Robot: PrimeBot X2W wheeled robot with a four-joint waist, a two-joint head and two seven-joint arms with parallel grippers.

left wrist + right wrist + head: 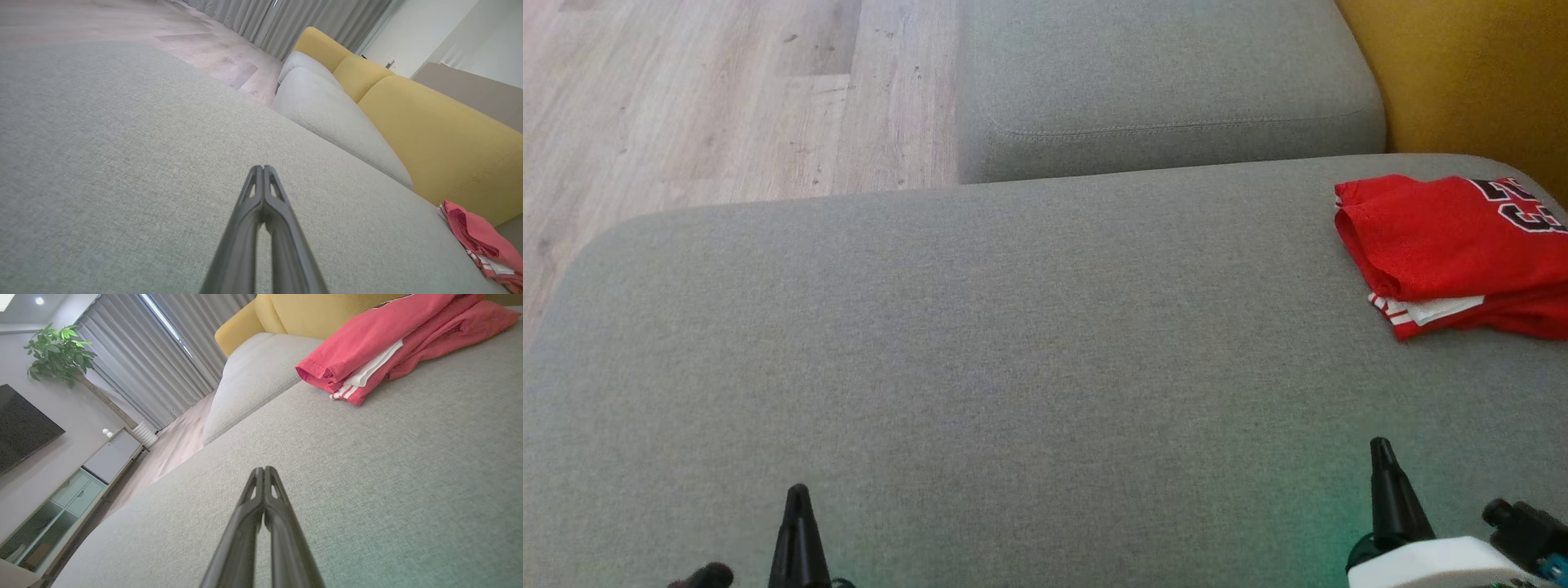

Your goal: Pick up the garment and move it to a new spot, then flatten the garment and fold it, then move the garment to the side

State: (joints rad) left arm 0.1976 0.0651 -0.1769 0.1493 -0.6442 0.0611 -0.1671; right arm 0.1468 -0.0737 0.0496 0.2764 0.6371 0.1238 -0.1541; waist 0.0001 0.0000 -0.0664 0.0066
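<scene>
One red garment (1445, 245) lies folded on the large grey cushion (1013, 343), at that cushion's far right corner and close to the yellow backrest (1478, 73) behind it. There are two grippers. The left gripper (798, 492) is over the cushion's near left part and the right gripper (1380, 445) is over its near right part, well apart from the garment. Each has its two dark fingers pressed together to a single point, and neither holds anything. A second, smaller grey cushion (1160, 82) sits just beyond the large cushion's far edge, with the wooden floor (727, 98) to its left. In the right wrist view, one potted plant (59, 351), one dark screen (20, 428) and one low cabinet (69, 498) stand across the floor from the large cushion.

The garment runs off the right edge of the head view, so its black-and-white numerals are cut off and cannot be read whole. White striped trim pokes out from under its top layer. It seems to be folded in two or three layers, but the count is hard to make out. Only the tip of the left gripper rises into the head view. Whether either gripper touches the cushion cannot be told.
</scene>
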